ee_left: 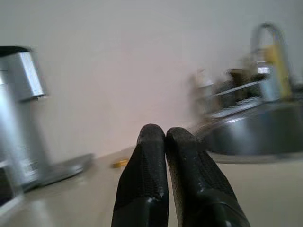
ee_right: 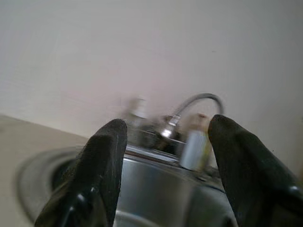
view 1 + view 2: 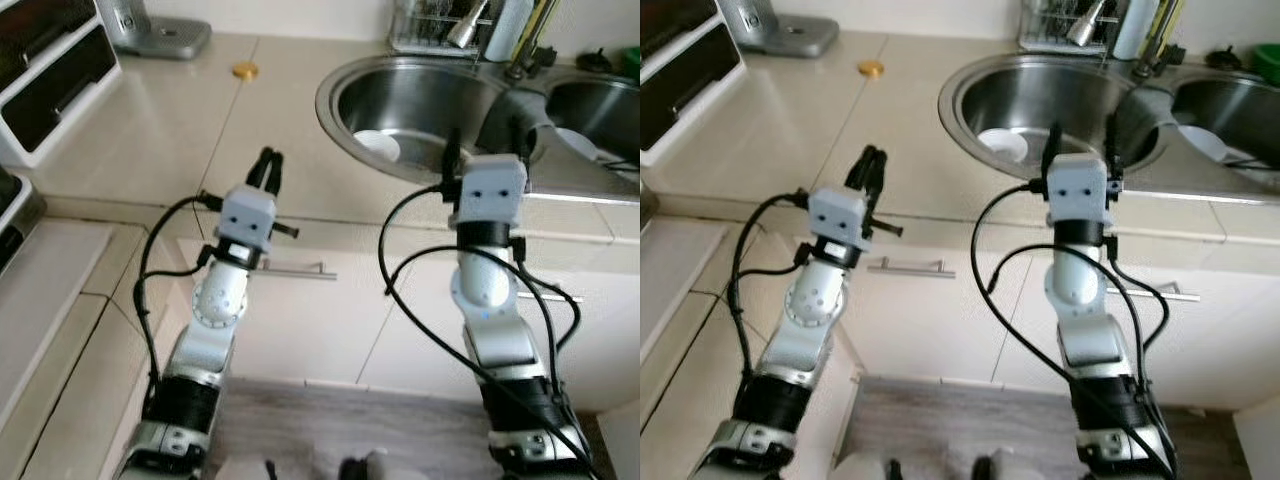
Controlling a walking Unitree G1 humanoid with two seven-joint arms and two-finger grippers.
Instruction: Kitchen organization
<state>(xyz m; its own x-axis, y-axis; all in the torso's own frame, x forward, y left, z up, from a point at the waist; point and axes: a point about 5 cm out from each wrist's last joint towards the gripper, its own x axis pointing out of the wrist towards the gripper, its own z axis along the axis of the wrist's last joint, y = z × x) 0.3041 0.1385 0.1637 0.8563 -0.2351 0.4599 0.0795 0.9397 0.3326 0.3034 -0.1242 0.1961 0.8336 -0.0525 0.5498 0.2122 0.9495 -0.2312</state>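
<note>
A round steel sink (image 3: 350, 85) is set into the beige counter (image 3: 170, 130), with a white dish (image 3: 378, 146) lying in its bottom. My right gripper (image 3: 487, 145) hovers over the sink's near rim, open, with nothing between its fingers (image 2: 106, 156). Over the counter near its front edge, left of the sink, my left gripper (image 3: 267, 167) is shut and holds nothing; its fingertips (image 1: 163, 137) are pressed together. A small gold lid (image 3: 245, 70) lies on the counter farther back.
A second basin (image 3: 600, 115) with a white dish lies to the right, near a tap (image 3: 530, 40). A wire dish rack (image 3: 435, 30) stands behind the sink, a silver appliance (image 3: 150, 30) at the back left, white shelving (image 3: 50, 80) at far left. Cabinet handle (image 3: 295, 268) below.
</note>
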